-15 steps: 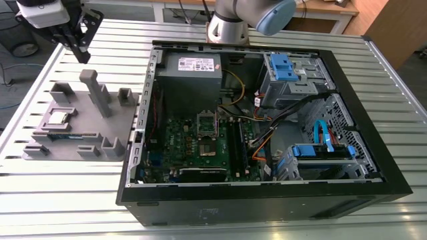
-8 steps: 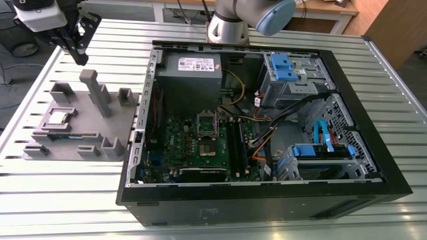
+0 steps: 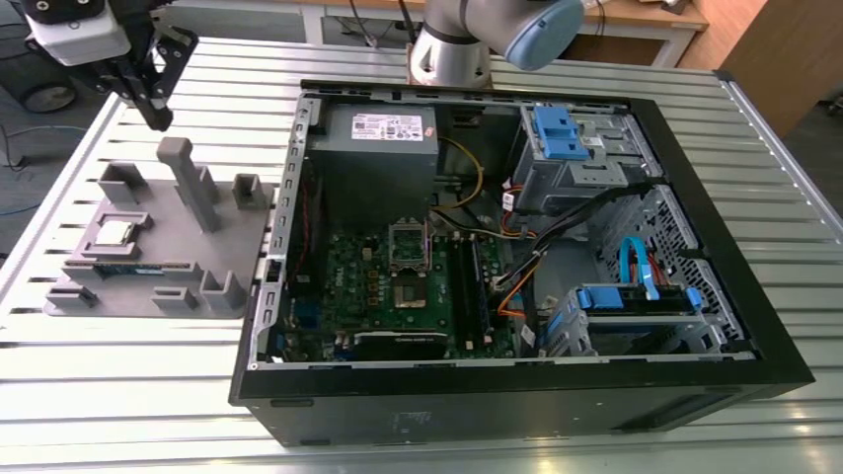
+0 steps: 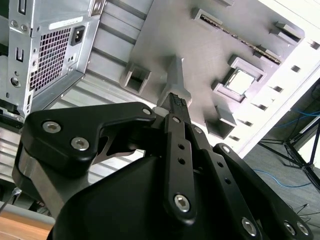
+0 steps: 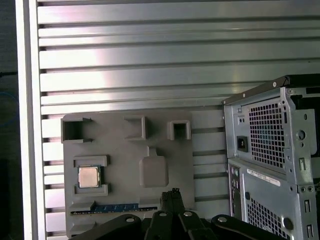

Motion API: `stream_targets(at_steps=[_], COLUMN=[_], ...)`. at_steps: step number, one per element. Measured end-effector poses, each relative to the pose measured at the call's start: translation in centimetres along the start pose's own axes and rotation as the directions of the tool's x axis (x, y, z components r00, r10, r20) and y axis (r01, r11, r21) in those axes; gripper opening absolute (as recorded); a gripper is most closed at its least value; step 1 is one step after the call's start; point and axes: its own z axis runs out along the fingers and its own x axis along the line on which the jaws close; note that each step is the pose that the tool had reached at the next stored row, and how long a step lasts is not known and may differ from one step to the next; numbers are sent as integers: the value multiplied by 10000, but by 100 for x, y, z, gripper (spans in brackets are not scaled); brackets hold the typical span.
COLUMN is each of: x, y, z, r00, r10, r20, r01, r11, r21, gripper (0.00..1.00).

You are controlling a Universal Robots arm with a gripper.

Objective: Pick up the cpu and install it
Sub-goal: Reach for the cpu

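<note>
**End effector clenched and empty above the holder; cpu resting in its pocket**

Your end effector [image 4: 176,101] has its fingers pressed together with nothing gripped between them. In the exterior view you see it hanging in the air at that view's left, above the grey holder [image 3: 158,247].

Closest beneath the fingertips in both wrist views is the holder's tall upright post [image 5: 152,170].

A little beyond the post, the cpu [image 5: 89,176] lies flat in a square framed pocket of the holder. Its silver top faces up, and it is well apart from the end effector and not yet lifted.

Just beside the cpu's pocket, a blue memory stick [image 5: 115,207] lies in a long slot along the holder's edge.

The holder itself rests on the slatted metal tabletop [image 3: 132,375].

Farther off, toward the exterior view's right, the open computer case [image 3: 777,346] lies on its side just beside the holder. Inside it you can see the green motherboard [image 3: 395,286], and behind that the grey power supply box [image 3: 375,148] at the case's far end.
</note>
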Motion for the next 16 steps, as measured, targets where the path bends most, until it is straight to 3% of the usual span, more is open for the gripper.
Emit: stream_targets(at_steps=[16], x=[33], y=[-6], z=[51], r00=[10000], r10=[0], r20=[-1], r01=[0], r11=[10000], r21=[0], gripper=[11])
